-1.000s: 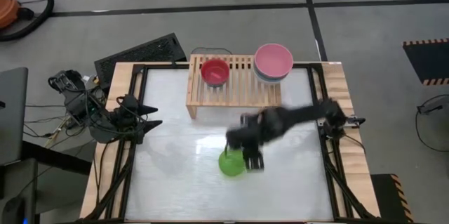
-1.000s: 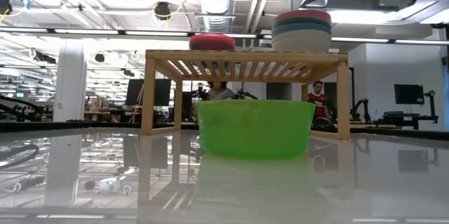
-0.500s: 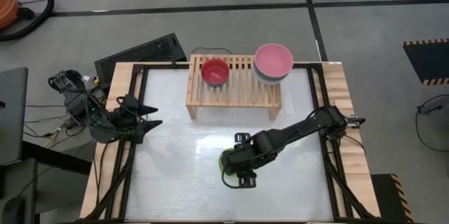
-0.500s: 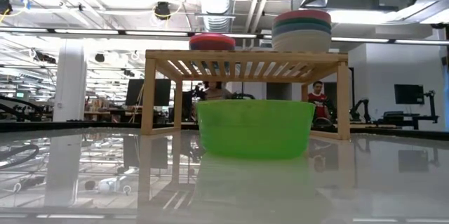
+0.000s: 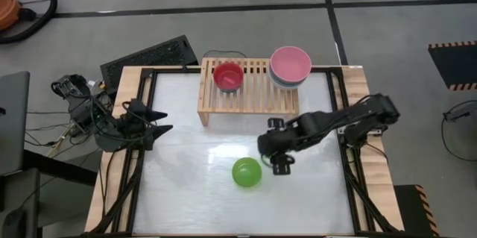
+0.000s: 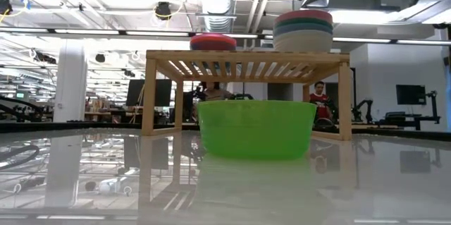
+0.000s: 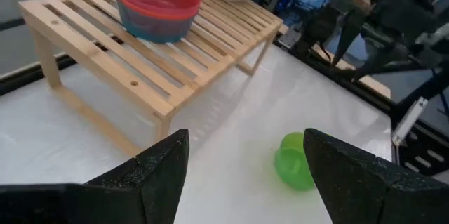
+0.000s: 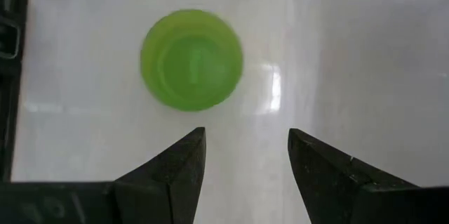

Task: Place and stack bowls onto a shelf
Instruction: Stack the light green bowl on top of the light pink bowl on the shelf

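A lime green bowl (image 5: 247, 172) (image 8: 191, 59) (image 6: 256, 128) stands upright on its base on the white table, in front of the shelf. My right gripper (image 5: 281, 166) (image 8: 245, 155) hangs open above the table, just right of this bowl, pointing steeply down and touching nothing. The light-wood shelf (image 5: 246, 92) (image 7: 154, 48) carries a red bowl (image 5: 229, 75) (image 7: 156, 3) nested on a blue one, and a stack topped by a pink bowl (image 5: 291, 65) (image 6: 303, 31) at its right end. My left gripper (image 5: 162, 130) (image 7: 245, 164) waits open at the table's left edge.
Black frame rails (image 5: 141, 156) run along the table's left and right edges. Bare white tabletop (image 5: 194, 156) lies left of and in front of the green bowl. A keyboard (image 5: 149, 57) lies on the floor beyond the far-left corner.
My right gripper swung out over the green bowl toward the near edge, then drew back toward the table's right and far side, and now stands beside the bowl. The green bowl has stayed where it was.
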Controlling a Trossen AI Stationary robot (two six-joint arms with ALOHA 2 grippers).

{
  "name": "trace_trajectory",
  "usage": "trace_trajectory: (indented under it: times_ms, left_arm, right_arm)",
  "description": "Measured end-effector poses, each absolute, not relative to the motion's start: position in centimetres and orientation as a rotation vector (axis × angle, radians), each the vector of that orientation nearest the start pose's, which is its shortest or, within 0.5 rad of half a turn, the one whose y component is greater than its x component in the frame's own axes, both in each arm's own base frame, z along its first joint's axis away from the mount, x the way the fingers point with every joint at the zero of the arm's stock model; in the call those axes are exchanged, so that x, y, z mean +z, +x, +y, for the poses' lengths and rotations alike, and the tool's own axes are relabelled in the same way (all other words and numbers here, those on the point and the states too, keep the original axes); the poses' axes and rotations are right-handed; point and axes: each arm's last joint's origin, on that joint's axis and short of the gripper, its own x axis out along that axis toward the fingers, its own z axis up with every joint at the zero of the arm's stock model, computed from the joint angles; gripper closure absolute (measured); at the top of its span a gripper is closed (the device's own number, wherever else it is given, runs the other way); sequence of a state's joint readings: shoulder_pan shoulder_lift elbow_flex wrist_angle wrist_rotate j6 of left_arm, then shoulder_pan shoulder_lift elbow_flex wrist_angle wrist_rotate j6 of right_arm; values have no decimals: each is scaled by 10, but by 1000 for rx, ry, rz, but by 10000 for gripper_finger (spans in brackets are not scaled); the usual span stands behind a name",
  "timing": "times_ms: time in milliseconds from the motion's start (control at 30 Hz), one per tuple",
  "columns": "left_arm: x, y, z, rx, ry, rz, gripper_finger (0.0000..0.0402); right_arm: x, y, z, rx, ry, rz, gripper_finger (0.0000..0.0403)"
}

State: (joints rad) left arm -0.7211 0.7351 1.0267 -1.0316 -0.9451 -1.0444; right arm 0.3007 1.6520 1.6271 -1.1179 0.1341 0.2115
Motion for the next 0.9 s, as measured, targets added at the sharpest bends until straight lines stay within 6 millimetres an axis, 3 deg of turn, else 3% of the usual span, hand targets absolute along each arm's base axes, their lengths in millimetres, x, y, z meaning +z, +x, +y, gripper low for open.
trace_trajectory:
  times_ms: [133, 300, 633, 900]
  left_arm:
    - [352, 94, -50, 472, -478, 284, 136]
    - [352, 93, -49, 482, -487, 274, 136]
    - [349, 91, -48, 482, -451, 312, 136]
    - [347, 90, -47, 487, -427, 339, 136]
  right_arm:
    - [318, 306, 90, 47, -66, 1078, 173]
    - [307, 309, 95, 127, -106, 1055, 173]
    - [249, 348, 117, 455, -230, 1129, 173]
    - [210, 360, 125, 586, -381, 1196, 178]
